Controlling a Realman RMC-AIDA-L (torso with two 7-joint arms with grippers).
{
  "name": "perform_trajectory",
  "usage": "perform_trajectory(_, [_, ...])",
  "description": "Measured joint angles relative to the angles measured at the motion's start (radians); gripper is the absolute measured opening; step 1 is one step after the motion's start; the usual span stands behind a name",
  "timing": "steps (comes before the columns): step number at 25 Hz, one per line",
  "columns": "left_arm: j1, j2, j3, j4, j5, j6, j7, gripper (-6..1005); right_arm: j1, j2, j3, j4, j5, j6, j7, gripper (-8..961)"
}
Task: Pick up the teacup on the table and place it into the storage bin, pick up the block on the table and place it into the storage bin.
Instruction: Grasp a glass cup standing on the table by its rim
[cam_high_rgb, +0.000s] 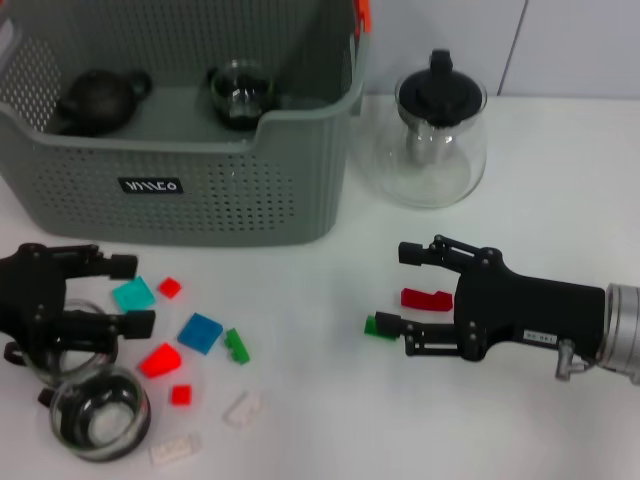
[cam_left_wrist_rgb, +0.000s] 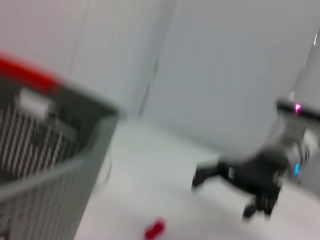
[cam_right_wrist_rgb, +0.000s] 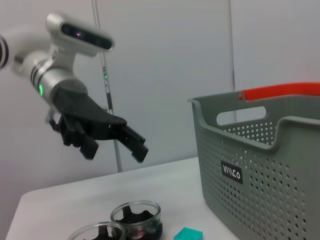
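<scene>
Sitting closest, glass teacup (cam_high_rgb: 98, 413) beside blocks (cam_high_rgb: 200, 333). Hanging above, left gripper (cam_high_rgb: 125, 296), fingers apart, hiding another cup. Right gripper (cam_high_rgb: 397, 288) fingers apart around red block (cam_high_rgb: 426, 298). Storage bin (cam_high_rgb: 200, 185) standing behind, partly cut off.

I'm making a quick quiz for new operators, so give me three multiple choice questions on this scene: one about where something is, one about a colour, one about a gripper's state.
1. Where is the black teapot?
A. inside the storage bin
B. beside the glass pitcher
C. in the left gripper

2. What colour is the block between the right gripper's fingers?
A. blue
B. red
C. white

3. The right gripper is:
A. shut
B. open
C. out of view

Answers: 1 A, it sits behind the bin's perforated wall; 2 B, red piece between the fingers; 3 B, fingers spread apart.
</scene>
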Motion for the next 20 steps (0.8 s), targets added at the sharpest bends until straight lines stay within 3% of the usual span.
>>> perform_trajectory(5, [-0.019,0.018,0.322,0.375,0.024,0.003,-0.354,873,0.002,-0.001,0.001,0.001,0.001,0.003,0.005,944])
perform_trajectory(8, [-0.061,0.032,0.475,0.506,0.099,0.004,-0.508,873,0.002,-0.001,0.003,0.004,0.001,0.008,0.004,945])
perform_trajectory(10, [-0.089,0.03,0.549,0.562,0.187,0.004,-0.578,873,0.002,-0.001,0.006,0.004,0.002,0.008,0.005,945])
perform_trajectory(12, [-0.117,0.01,0.593,0.601,0.305,0.002,-0.615,873,0.002,-0.001,0.012,0.003,0.002,0.003,0.007,945])
perform_trajectory(17, [-0.135,-0.058,0.606,0.627,0.57,-0.037,-0.613,873,0.004,-0.001,0.017,0.008,0.002,0.001,0.008,944])
perform_trajectory(20, [-0.114,-0.071,0.607,0.626,0.615,-0.088,-0.613,874,0.004,-0.001,0.018,0.012,0.002,0.003,0.008,944])
